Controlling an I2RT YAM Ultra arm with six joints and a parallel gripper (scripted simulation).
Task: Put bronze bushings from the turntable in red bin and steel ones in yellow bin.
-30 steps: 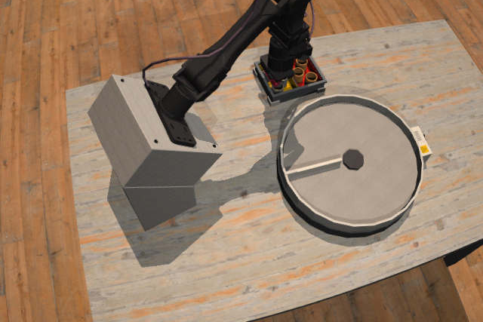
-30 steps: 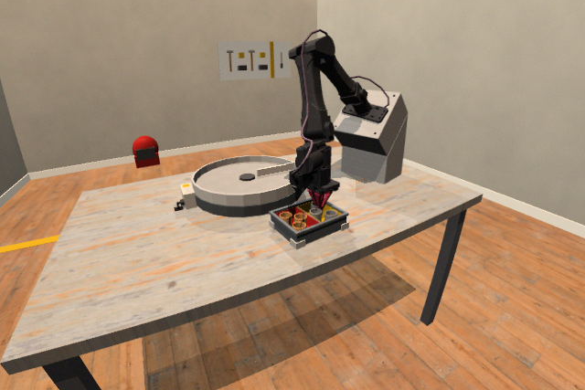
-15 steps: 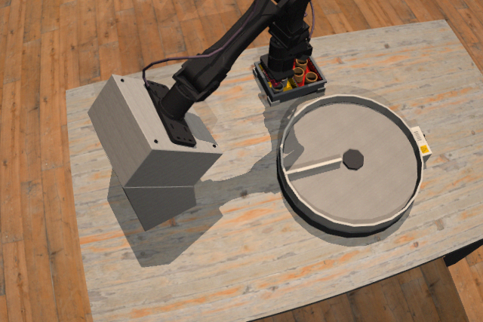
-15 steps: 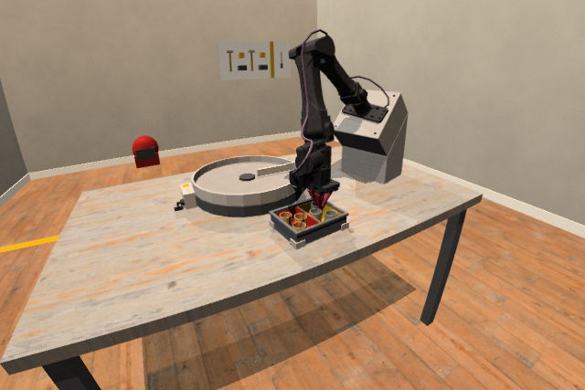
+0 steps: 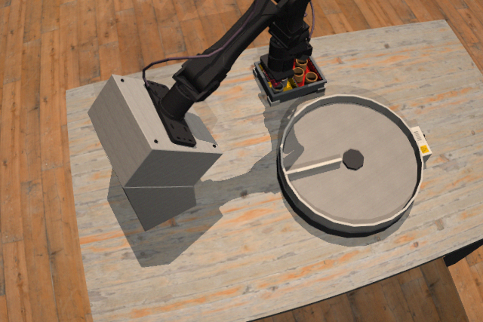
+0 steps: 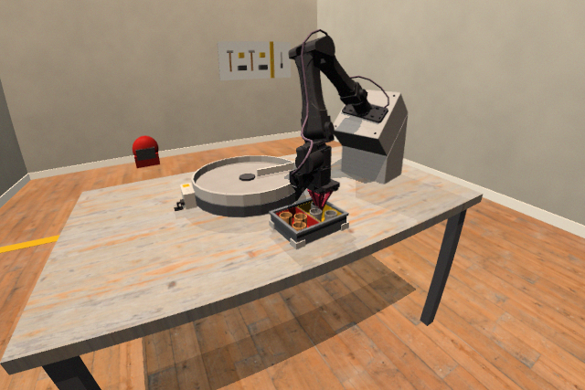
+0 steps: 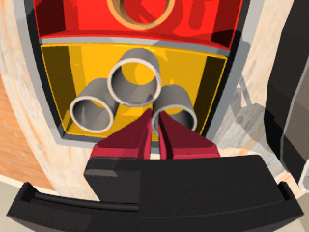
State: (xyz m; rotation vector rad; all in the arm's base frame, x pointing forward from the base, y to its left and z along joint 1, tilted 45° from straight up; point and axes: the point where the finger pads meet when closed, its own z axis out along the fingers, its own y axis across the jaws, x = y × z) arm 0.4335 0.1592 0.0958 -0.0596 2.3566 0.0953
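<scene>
My gripper (image 7: 154,114) hangs low over the yellow bin (image 7: 135,91), with its red fingers shut on the wall of a steel bushing (image 7: 177,111). Two more steel bushings (image 7: 135,80) (image 7: 92,111) stand in the same yellow bin. In the top view the gripper (image 5: 281,80) covers the left half of the bin tray. The turntable (image 5: 351,161) shows no bushings on it, only a white bar and a dark hub.
The arm's grey base block (image 5: 144,131) stands at the table's left. A small white control box (image 5: 421,145) sits against the turntable's right rim. The bin tray also shows in the exterior view (image 6: 309,220), close to the table's near edge.
</scene>
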